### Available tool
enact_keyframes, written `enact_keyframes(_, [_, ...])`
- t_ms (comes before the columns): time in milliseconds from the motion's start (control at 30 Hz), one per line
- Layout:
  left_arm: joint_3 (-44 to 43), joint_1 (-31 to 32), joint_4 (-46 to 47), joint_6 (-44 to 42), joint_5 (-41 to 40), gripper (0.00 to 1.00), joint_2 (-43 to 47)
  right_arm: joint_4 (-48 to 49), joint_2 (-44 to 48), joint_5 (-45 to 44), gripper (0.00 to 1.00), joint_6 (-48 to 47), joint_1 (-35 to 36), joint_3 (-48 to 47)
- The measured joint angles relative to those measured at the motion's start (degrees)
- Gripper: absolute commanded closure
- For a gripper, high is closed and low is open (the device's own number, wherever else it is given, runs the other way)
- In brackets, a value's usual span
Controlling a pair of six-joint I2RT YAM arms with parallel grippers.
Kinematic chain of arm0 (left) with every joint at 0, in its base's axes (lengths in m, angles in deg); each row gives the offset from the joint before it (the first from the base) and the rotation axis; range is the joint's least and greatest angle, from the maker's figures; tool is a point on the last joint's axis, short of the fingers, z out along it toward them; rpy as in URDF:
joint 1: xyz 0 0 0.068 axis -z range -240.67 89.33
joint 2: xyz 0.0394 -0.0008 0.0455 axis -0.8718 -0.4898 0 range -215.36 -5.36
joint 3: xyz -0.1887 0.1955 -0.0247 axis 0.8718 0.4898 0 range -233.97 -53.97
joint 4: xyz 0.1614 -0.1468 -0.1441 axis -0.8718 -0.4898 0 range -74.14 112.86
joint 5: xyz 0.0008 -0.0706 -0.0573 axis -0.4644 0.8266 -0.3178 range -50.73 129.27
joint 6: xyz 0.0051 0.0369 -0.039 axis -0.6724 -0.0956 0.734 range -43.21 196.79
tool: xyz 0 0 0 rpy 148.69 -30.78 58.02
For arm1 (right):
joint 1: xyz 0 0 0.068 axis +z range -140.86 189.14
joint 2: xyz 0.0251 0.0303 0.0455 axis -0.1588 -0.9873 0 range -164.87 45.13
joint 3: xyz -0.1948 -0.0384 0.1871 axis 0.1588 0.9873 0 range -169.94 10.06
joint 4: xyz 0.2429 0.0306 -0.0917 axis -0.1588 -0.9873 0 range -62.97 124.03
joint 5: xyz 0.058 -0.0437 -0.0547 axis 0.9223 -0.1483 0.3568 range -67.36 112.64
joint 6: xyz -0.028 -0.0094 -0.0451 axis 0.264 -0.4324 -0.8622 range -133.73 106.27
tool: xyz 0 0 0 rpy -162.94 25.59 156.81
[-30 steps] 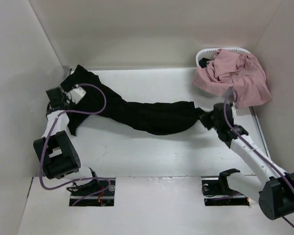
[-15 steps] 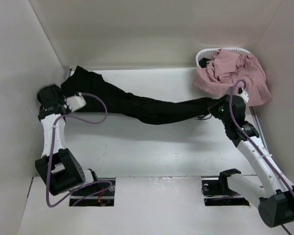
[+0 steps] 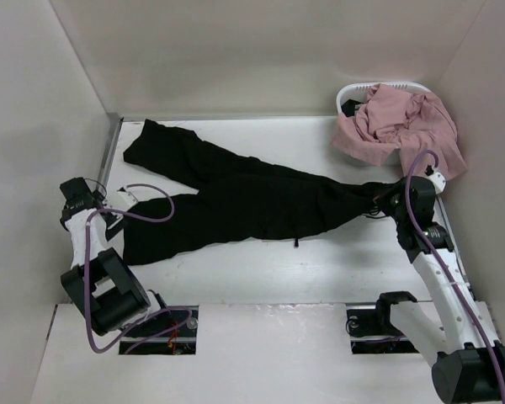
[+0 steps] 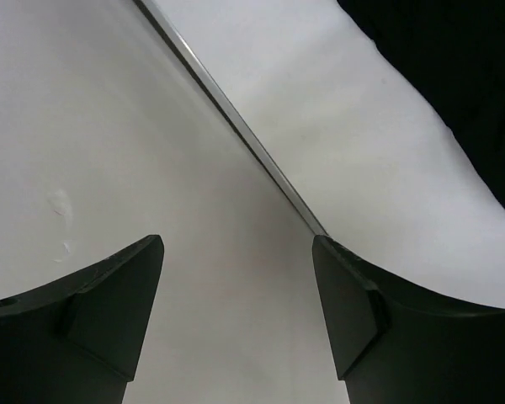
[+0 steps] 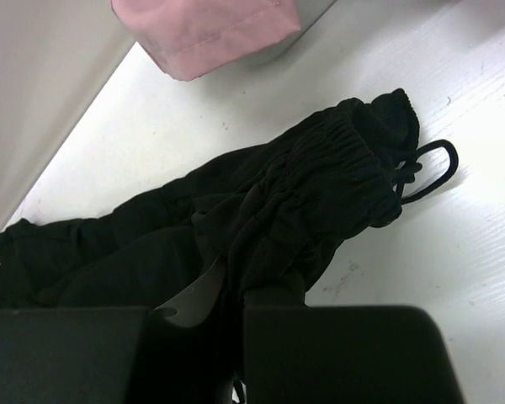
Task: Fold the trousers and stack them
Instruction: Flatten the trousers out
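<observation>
The black trousers [image 3: 252, 198] lie spread on the white table, both legs reaching left and the waistband at the right. My right gripper [image 3: 385, 199] is shut on the gathered waistband [image 5: 320, 185], and a drawstring loop [image 5: 429, 168] trails beside it; the fingers [image 5: 185, 303] are sunk in the black cloth. My left gripper [image 3: 74, 195] hangs by the left wall, off the trousers, and is open [image 4: 236, 252] with nothing between its fingers. In the left wrist view only a corner of the trousers [image 4: 463, 67] shows, at the upper right.
A white basket [image 3: 353, 91] at the back right holds a heap of pink cloth [image 3: 404, 126] [image 5: 210, 29], which hangs over its rim close to my right gripper. A metal strip [image 4: 236, 118] runs where the left wall meets the table. Walls close in on both sides.
My left gripper opened, let go of the trouser leg and drew back nearer along the left wall. The right gripper pulled the waistband to the right, and the trousers settled flat.
</observation>
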Motion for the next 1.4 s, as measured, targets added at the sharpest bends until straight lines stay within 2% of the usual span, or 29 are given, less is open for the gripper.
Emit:
enact_keyframes(233, [-0.8, 1.4, 3.1, 6.5, 10.2, 0.2, -1.9, 0.0, -0.2, 0.3, 0.94, -1.2, -0.3, 0.5])
enact_keyframes(300, [-1.6, 3.7, 4.0, 7.1, 12.8, 0.22, -4.0, 0.0, -0.6, 0.4, 0.94, -1.9, -1.0, 0.5])
enact_keyframes(367, [-2.8, 7.1, 5.2, 7.0, 13.3, 0.28, -8.0, -0.2, -1.2, 0.7, 0.94, -2.8, -2.1, 0.5])
enact_keyframes(433, [-4.4, 10.1, 6.1, 6.9, 11.9, 0.35, -13.8, -0.7, -1.5, 1.2, 0.96, -4.0, -3.2, 0.5])
enact_keyframes(500, [-6.5, 12.7, 7.0, 6.9, 8.9, 0.37, -20.8, -1.2, -1.5, 2.5, 0.96, -5.6, -4.3, 0.5])
enact_keyframes(533, [-8.9, 13.6, 6.2, 6.7, 7.1, 0.36, -23.0, -1.3, -1.5, 3.3, 0.96, -6.4, -4.7, 0.4])
enact_keyframes(667, [-13.9, 13.1, 12.9, 7.5, 0.5, 0.34, -28.5, -1.8, -1.4, 6.5, 0.94, -8.8, -5.6, -1.5])
enact_keyframes(733, [-14.3, 11.6, 15.5, 8.2, -1.3, 0.29, -28.7, -1.9, -0.8, 7.6, 0.94, -8.9, -6.0, -2.0])
enact_keyframes(833, [-12.9, 9.4, 16.4, 8.4, -0.7, 0.25, -24.0, -2.0, 0.7, 8.2, 0.94, -8.2, -6.4, -0.7])
enact_keyframes(933, [-8.1, 9.2, 15.6, 6.4, 0.6, 0.25, -11.4, -1.5, 2.5, 8.6, 0.94, -6.5, -6.2, 3.5])
enact_keyframes(1000, [-5.6, 10.7, 12.2, 4.7, 1.6, 0.31, -2.0, -1.4, 3.2, 8.8, 0.94, -5.2, -5.9, 6.3])
enact_keyframes(1067, [-4.6, 12.2, 6.5, 3.3, 2.6, 0.31, 3.3, -1.3, 3.4, 9.0, 0.93, -4.2, -5.6, 8.5])
enact_keyframes(1167, [-1.5, 14.1, -3.1, 1.9, 3.8, 0.3, 6.0, -1.2, 3.4, 9.4, 0.93, -3.5, -5.4, 9.6])
enact_keyframes(1267, [3.6, 17.0, -11.1, 1.2, 2.9, 0.29, 5.0, -0.1, 3.3, 9.6, 0.93, -3.2, -5.2, 9.6])
enact_keyframes(1400, [6.0, 23.0, -15.5, 0.6, -0.7, 0.28, 4.6, 1.1, 3.1, 9.7, 0.92, -2.3, -5.2, 9.6])
